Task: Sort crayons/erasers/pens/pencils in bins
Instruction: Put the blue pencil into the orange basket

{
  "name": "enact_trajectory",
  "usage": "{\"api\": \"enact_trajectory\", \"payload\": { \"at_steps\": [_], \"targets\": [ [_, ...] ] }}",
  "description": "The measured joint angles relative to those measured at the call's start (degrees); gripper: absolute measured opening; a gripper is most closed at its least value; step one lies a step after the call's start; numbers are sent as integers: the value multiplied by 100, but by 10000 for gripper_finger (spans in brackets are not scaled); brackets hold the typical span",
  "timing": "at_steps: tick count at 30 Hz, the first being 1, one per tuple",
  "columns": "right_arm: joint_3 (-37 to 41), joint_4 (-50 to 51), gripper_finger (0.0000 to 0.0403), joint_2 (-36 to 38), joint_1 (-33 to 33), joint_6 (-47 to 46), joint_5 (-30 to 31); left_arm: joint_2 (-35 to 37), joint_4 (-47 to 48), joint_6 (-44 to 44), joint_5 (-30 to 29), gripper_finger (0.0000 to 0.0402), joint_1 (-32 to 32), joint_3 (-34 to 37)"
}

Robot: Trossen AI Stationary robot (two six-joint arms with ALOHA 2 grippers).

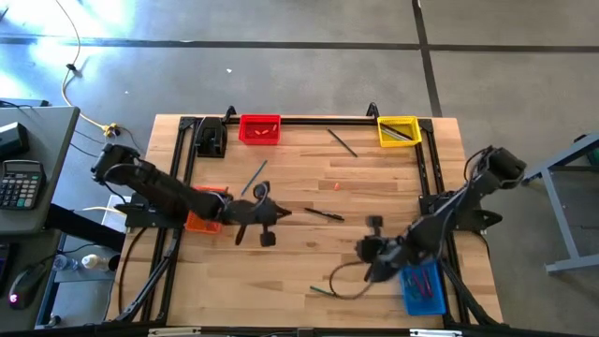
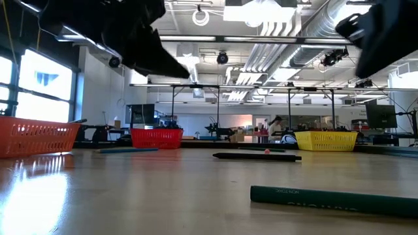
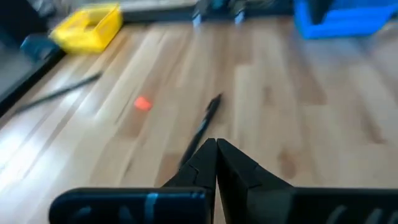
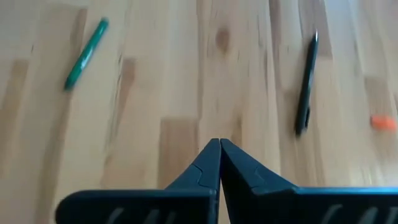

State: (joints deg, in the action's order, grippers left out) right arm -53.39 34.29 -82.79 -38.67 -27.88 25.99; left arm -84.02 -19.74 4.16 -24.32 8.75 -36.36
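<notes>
A black pen (image 1: 324, 214) lies mid-table, with a small orange eraser (image 1: 336, 185) beyond it. A blue-grey pen (image 1: 255, 178) lies at centre left, a dark pencil (image 1: 342, 142) near the far edge, and a green pencil (image 1: 323, 291) near the front edge. The red bin (image 1: 259, 129) and yellow bin (image 1: 397, 131) stand at the far edge. The orange bin (image 1: 200, 221) is half under my left arm, and the blue bin (image 1: 421, 288) is at the front right. My left gripper (image 3: 216, 149) hangs shut over the black pen's (image 3: 205, 121) left end. My right gripper (image 4: 219, 149) is shut above bare wood, between the green pencil (image 4: 86, 53) and the black pen (image 4: 306, 84).
A black frame (image 1: 426, 178) runs along the table's far and side edges. A loop of the right arm's cable (image 1: 344, 281) hangs near the green pencil. The blue bin holds coloured sticks and the yellow bin a dark stick. A desk with a calculator (image 1: 21, 183) stands off the left.
</notes>
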Motion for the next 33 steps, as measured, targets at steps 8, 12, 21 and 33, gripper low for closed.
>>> {"api": "enact_trajectory", "payload": {
  "at_steps": [8,12,21,33],
  "targets": [
    [1511,-2811,0,603,1144,1632,-664,729,2592,828,317,0,-878,-143],
    [1812,-3460,0,610,1515,1957,-979,741,3795,967,646,2,-1513,-367],
    [1865,-3722,0,597,1690,2085,-1060,182,4681,655,1433,49,-3147,-740],
    [1865,-3718,0,597,1687,2085,-1060,-673,4676,405,1490,116,-4006,-1008]
  ]
}}
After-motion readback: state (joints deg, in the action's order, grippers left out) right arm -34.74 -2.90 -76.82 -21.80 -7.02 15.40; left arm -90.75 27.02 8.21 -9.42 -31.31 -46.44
